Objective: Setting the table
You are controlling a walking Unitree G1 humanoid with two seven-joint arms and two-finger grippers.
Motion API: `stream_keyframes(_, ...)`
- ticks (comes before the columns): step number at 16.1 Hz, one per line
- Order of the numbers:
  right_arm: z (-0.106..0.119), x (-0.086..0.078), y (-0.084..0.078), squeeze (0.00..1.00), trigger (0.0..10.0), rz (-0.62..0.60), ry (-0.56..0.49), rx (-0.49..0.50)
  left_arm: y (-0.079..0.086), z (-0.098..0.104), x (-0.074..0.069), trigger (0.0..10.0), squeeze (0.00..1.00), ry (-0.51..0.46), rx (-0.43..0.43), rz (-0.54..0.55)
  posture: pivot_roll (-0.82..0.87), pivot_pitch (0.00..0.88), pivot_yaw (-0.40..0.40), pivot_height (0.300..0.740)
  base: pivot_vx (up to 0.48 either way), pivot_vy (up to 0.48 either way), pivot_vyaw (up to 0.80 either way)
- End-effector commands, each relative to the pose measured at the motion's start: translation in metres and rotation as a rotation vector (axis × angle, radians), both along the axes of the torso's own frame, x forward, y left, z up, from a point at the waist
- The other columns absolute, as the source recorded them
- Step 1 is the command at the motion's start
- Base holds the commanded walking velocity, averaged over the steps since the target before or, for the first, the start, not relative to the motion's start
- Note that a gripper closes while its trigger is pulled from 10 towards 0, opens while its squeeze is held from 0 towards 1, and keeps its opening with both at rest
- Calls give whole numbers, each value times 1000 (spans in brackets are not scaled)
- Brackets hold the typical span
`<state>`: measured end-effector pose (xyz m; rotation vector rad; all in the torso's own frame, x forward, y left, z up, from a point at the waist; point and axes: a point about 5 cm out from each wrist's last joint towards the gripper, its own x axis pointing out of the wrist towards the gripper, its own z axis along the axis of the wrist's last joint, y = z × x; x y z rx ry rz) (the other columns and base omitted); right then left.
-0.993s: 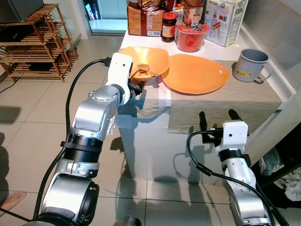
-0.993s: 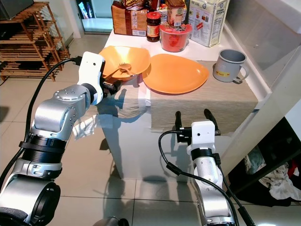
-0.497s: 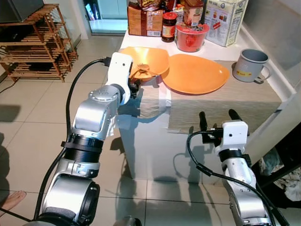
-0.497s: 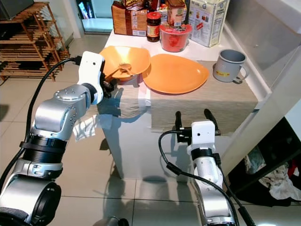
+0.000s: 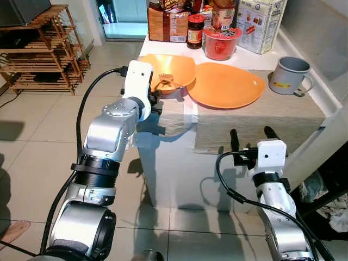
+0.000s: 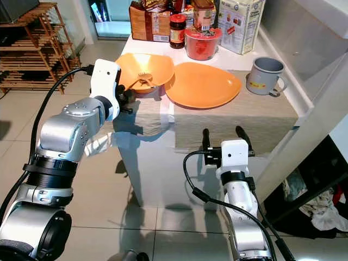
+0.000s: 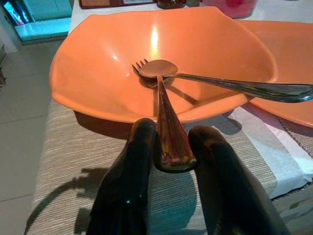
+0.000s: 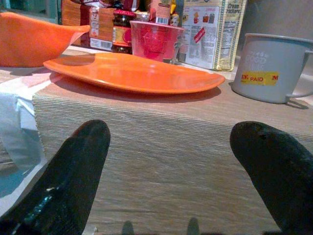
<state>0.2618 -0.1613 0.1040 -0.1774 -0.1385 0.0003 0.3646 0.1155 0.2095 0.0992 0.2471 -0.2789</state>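
An orange bowl (image 5: pixel 176 62) sits at the table's near left corner, with an orange plate (image 5: pixel 225 84) beside it on a beige placemat (image 5: pixel 255 117). A spoon (image 7: pixel 159 68) and a fork (image 7: pixel 168 134) lie in the bowl, the fork's handle sticking out over the rim. My left gripper (image 7: pixel 171 152) is at the bowl's near rim, shut on the spoon's handle. A grey mug (image 5: pixel 291 75) stands at the right end of the mat. My right gripper (image 5: pixel 253 136) hangs open at the table's front edge, with nothing between its fingers (image 8: pixel 73 171).
A red cup (image 5: pixel 222 42), jars and a carton (image 5: pixel 260 22) crowd the back of the table. A wooden shelf (image 5: pixel 46 49) stands at the far left on the tiled floor. A person's foot (image 5: pixel 13 231) is at the lower left. A wall borders the table's right side.
My left gripper has stayed at the bowl's rim, still on the spoon's handle. The right arm has not moved.
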Motion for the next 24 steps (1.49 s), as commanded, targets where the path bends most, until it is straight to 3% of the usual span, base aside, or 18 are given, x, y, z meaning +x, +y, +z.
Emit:
stream_keyframes(1, 0, -1, 1, 0, 10000, 11, 8, -8, 0, 7, 1, 0, 0, -22, -13, 5, 6, 29, 48, 740, 0, 0, 0)
stream_keyframes(9, -1, -2, 1, 0, 10000, 13, 15, -13, -1, 27, 3, 0, 0, -135, -75, 12, 4, 31, 48, 740, 0, 0, 0)
stream_keyframes(13, -1, -2, 2, 0, 10000, 14, 15, -14, -1, 33, 2, 0, 0, -203, -57, 3, 5, 29, 48, 740, 0, 0, 0)
stream_keyframes(18, -2, -1, 2, 0, 10000, 17, 14, -16, -4, 50, -11, 0, 0, -405, -109, -42, 10, 20, 46, 740, 0, 0, 0)
stream_keyframes(24, 3, 1, 1, 0, 10000, 8, -20, -17, 21, 37, -28, 0, 0, -557, -87, 57, 19, 9, 43, 740, 0, 0, 0)
